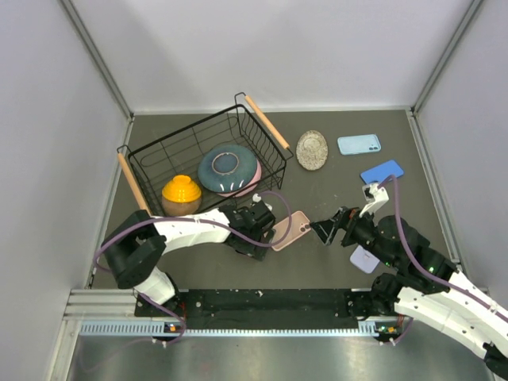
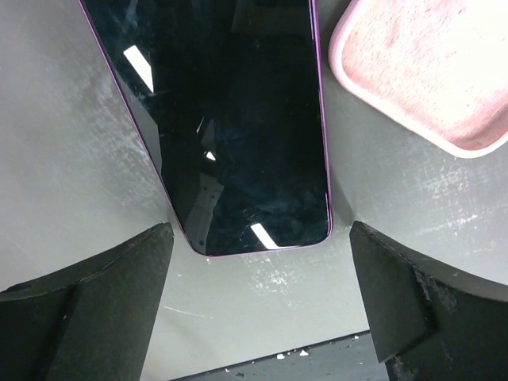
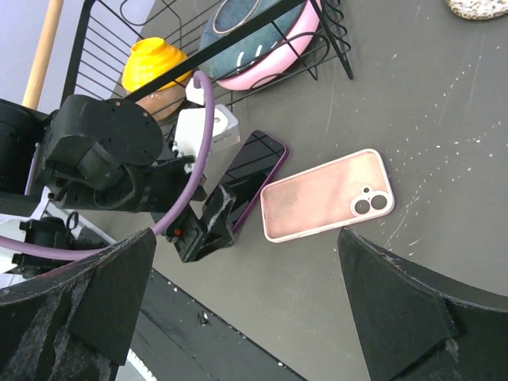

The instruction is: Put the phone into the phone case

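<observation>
Jaws wide and empty, the left gripper [image 2: 258,242] is the nearer: the phone [image 2: 230,119] lies flat straight ahead, its near end at the mouth of the jaws and its long axis running away, with the case [image 2: 429,71] just right of it, while the right gripper [image 3: 246,238], also wide, stands off.

- The phone [image 3: 252,176] lies flat on the dark tabletop [image 3: 444,119], its black glass screen facing up and reflecting light, with a thin purple edge and rounded corners
- The phone case [image 3: 325,194] is dusty pink with a paler rim and two dark round camera openings at one corner; it lies flat just beside the phone, angled away from it, a narrow strip of tabletop between them
</observation>
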Robot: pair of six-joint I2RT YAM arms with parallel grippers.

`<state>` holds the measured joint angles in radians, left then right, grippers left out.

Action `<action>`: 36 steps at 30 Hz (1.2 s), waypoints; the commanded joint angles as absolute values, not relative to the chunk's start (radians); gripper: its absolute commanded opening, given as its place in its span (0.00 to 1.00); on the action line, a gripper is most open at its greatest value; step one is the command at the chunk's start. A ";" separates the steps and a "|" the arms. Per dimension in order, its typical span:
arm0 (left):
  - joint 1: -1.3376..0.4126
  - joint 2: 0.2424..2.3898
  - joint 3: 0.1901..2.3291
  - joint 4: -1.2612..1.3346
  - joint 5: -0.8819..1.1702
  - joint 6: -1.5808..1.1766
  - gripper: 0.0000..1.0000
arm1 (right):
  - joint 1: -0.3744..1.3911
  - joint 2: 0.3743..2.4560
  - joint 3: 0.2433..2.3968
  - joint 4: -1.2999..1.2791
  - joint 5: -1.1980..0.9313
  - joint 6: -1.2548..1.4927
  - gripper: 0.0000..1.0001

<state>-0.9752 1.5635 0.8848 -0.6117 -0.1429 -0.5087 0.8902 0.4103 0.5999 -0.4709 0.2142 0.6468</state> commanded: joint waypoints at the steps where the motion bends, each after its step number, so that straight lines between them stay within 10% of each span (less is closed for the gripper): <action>1: -0.979 1.591 0.937 -0.575 -0.187 -0.482 0.99 | 0.897 0.399 0.595 -0.419 0.204 0.643 0.99; 10: -0.979 1.626 0.931 -0.566 -0.189 -0.520 0.97 | 0.897 0.387 0.598 -0.419 0.204 0.635 0.99; 19: -0.979 1.536 0.842 -0.531 -0.112 -0.601 0.73 | 0.897 0.406 0.535 -0.413 0.210 0.858 0.98; 36: -0.979 1.275 0.641 -0.342 0.129 -0.729 0.66 | 0.899 0.635 0.304 -0.051 0.072 1.241 0.68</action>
<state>-0.9756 1.3224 0.6685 -0.4492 0.0486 -0.6884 0.8902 0.5533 0.3397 -0.2764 0.1551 1.1404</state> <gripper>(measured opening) 0.769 0.713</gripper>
